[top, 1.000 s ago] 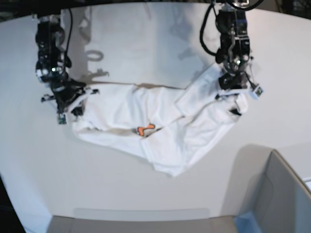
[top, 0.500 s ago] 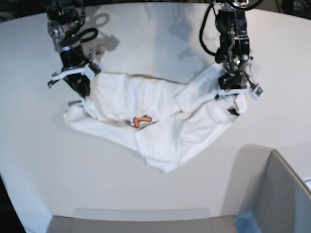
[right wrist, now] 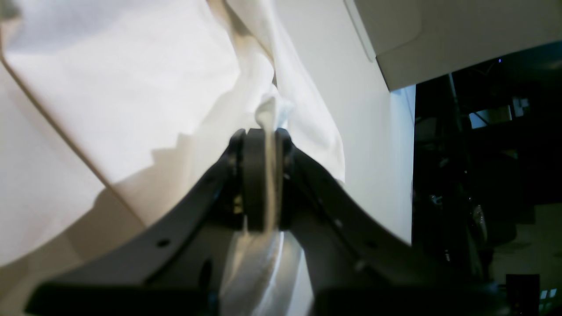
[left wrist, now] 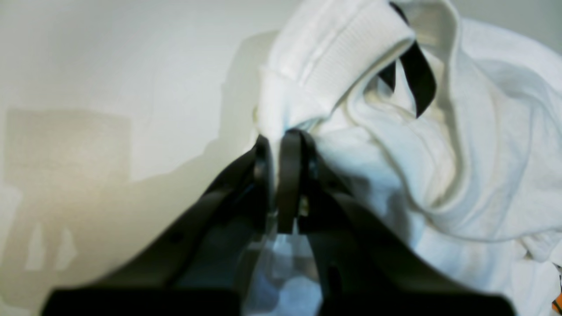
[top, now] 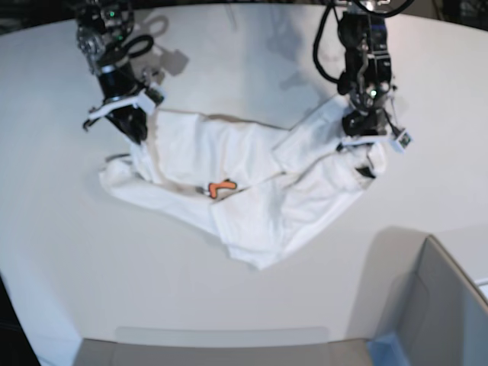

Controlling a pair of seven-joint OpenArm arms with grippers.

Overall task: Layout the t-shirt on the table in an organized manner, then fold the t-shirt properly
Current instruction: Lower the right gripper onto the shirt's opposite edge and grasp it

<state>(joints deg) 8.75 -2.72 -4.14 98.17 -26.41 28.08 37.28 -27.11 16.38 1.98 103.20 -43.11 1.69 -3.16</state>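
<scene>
The table (top: 69,252) bears the t-shirt (top: 252,206), bunched and twisted near its middle with only a scrap of orange print showing. The laying-out step appears to be in hand. The left gripper (left wrist: 281,140) pinches cloth by the ribbed collar; the right gripper (right wrist: 263,136) clamps a fold at the opposite edge, and the next move is likely for the right to open and let go of the cloth while the left stays where it is.

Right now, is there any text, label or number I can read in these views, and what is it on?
None is readable.
t-shirt: one orange print fragment shows, with no whole letter legible.
black tag at the collar: no lettering visible.
Small tag by the left gripper: too small to read.
</scene>
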